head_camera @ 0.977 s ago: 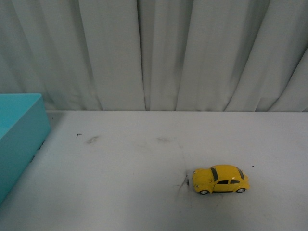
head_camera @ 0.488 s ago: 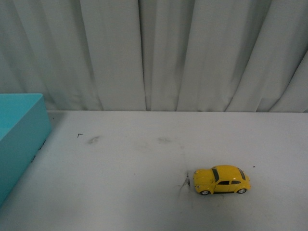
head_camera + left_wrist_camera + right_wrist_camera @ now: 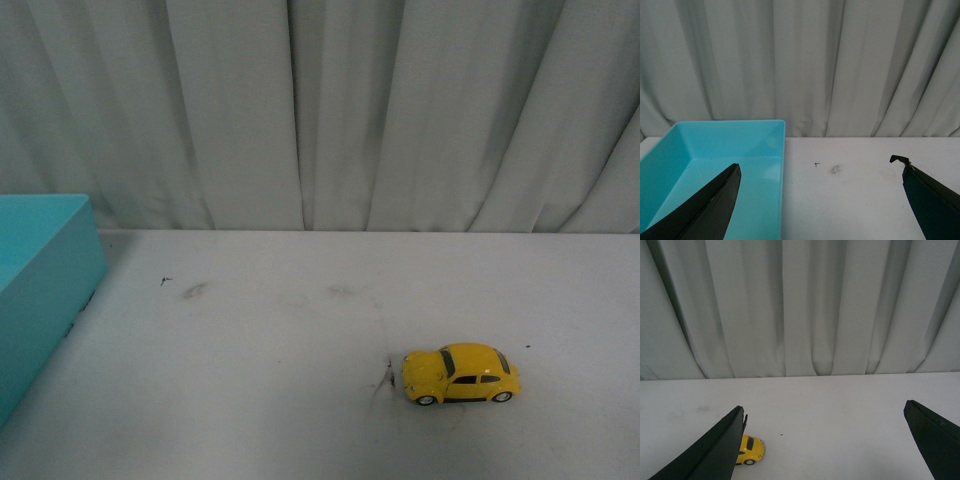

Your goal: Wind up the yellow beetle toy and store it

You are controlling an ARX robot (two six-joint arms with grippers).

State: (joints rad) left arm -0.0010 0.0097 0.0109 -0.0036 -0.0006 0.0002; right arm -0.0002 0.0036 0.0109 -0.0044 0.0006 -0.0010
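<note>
Nothing has moved since half a second ago; against the frame a second back only the curtain folds and the car sit a hair differently in view, the car itself staying where it was. White table [image 3: 280, 340], matte, smudged: grey scuff [image 3: 193, 291] toward the far left, a fainter one mid-table, and a thin dark scratch [image 3: 384, 378] just beside the car's nose. Backdrop is a pale grey-white curtain [image 3: 330, 110] in soft vertical pleats, filling the whole rear. The yellow beetle toy [image 3: 461, 374] stands upright on its wheels on the bare table, right of centre toward the near edge, side-on, nose pointing left; glossy rounded shell, dark windows, black tyres with silver hubs. In the right wrist view it [image 3: 750, 450] is partly hidden behind one finger. Turquoise plastic bin [image 3: 40, 280] on the table's left edge, well apart from the car; smooth, rectangular, rounded inner corners, nothing visible inside in the left wrist view [image 3: 715, 150]. Left gripper [image 3: 816, 164] held off the table with its dark tapered fingers [image 3: 715, 205] spread wide, holding nothing. Right gripper [image 3: 824, 407] likewise, fingers [image 3: 715, 450] wide apart, clear of the car.
</note>
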